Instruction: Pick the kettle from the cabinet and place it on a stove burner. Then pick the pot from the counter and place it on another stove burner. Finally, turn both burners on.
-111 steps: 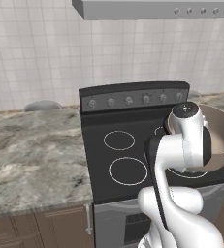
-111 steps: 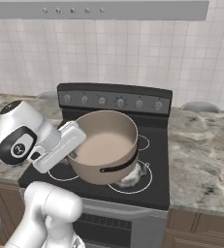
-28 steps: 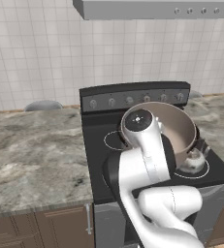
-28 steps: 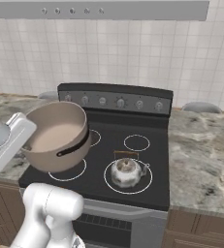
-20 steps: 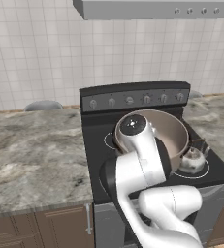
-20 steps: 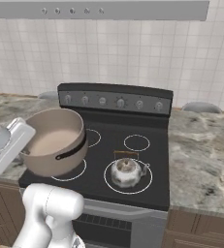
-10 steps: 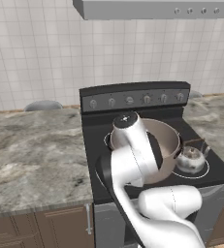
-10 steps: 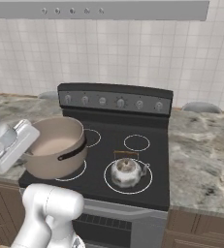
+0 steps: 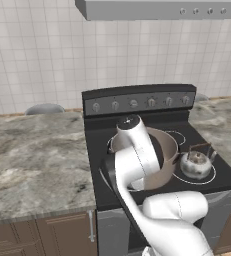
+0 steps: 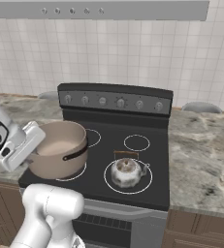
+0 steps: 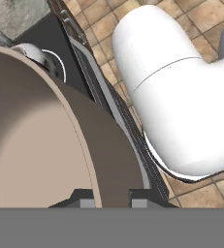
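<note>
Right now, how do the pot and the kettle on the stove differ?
The pot is wide, tan and open-topped; the kettle is far smaller, shiny silver, with an arched handle. The pot is clamped at its rim by the robot's gripper over the front left burner; the kettle stands free on the front right one. Both are round metal cookware.

You see a beige-tan pot (image 10: 60,152) with a dark handle and a shiny silver kettle (image 10: 126,172) on the black stove (image 10: 133,196). The counter (image 9: 32,155) is grey-brown veined marble, and the wall tiles (image 10: 133,53) are white.
</note>
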